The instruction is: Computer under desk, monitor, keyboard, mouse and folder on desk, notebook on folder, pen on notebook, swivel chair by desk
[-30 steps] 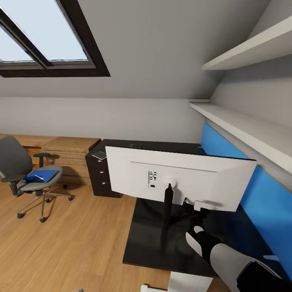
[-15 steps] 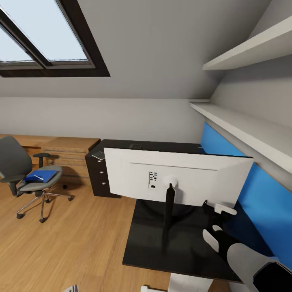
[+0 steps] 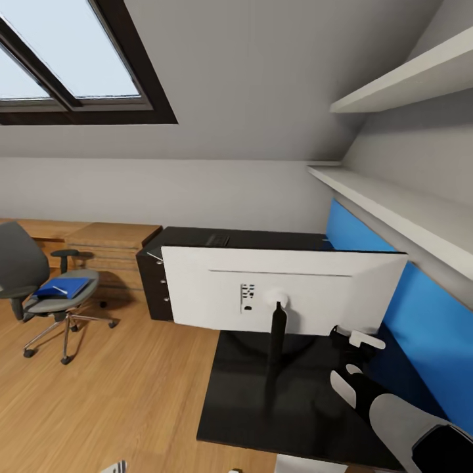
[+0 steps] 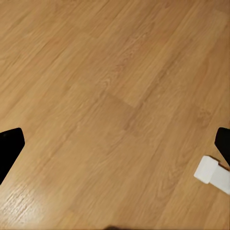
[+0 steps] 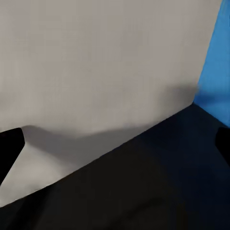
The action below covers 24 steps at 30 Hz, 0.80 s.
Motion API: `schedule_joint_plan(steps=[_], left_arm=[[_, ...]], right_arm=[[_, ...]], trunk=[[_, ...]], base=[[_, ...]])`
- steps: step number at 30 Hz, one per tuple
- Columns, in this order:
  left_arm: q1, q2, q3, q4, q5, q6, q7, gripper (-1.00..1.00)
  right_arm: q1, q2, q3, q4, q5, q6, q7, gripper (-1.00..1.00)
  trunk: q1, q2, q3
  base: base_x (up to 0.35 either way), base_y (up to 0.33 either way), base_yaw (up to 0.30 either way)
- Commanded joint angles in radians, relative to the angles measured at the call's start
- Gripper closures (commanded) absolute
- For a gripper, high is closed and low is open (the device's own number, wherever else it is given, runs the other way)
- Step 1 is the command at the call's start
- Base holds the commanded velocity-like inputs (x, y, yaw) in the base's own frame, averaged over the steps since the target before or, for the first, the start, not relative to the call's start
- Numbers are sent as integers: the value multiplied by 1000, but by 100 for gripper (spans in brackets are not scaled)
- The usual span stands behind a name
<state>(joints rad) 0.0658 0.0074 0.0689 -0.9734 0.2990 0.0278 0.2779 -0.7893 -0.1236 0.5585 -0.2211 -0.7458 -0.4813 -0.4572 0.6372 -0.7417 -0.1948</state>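
We see a skylight [image 3: 66,66] set in the sloped grey ceiling. Below, wood plank floor [image 3: 118,394], a blue wall panel [image 3: 427,315] and white shelves [image 3: 394,203].

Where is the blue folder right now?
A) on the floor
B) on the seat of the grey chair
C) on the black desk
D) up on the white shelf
B: in the head view the blue folder lies flat on the seat of the grey swivel chair, which stands apart from the black desk.
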Motion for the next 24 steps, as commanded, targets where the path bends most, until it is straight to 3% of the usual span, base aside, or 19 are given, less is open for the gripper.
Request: schedule_joint_plan(steps=[1,8,24], left_arm=[[0,0,-1,-2,8,3,3,-100],[0,-1,-4,-2,6,3,-1,-100],[0,-1,-4,-2,6,1,0,-100]], right_arm=[[-1,-1,9,-2,-7,-2,-5,-100],[-1,-1,9,-2,-7,-2,-5,-100],[-1,-1,10,-1,-6,-2,-6,-100]], trunk=[[0,-1,-1],[0,-1,-1],[0,-1,-1]], base=[[198,0,0],[247,0,0],[121,0,0]])
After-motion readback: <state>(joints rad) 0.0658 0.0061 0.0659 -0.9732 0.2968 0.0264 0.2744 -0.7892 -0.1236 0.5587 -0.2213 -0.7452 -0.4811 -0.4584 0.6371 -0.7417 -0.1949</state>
